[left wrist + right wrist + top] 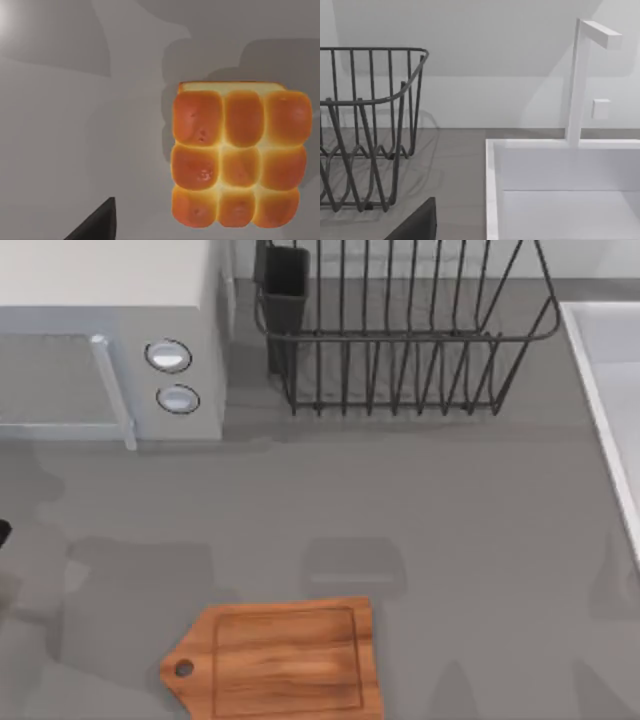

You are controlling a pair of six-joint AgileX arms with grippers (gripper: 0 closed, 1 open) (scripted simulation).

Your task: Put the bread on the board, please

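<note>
- While my left wrist camera looks down on it, one bread (239, 156) lies flat on the grey table (75, 125), nine scored squares on top, not yet lifted; I judge my left arm hangs above it to line up a pick.
- One dark fingertip (97, 222) of my left gripper shows beside the bread, apart from it; whether that gripper is spread or closed I cannot tell.
- One board (285, 660) lies flat at the near edge of the table, middle-left, handle and hole (184, 669) pointing left, its face bare, so it is ready to take the bread.
- One wire rack (400, 330) stands at the far side, middle, with a dark cup (285, 290) at its left end.
- One microwave (110, 340) sits far left, with two round knobs (168, 356).
- One white sink (560, 190) with one tap (580, 80) lies at the right; my right arm faces it, away from the job, so I judge it parked. Its grip I cannot tell either.
</note>
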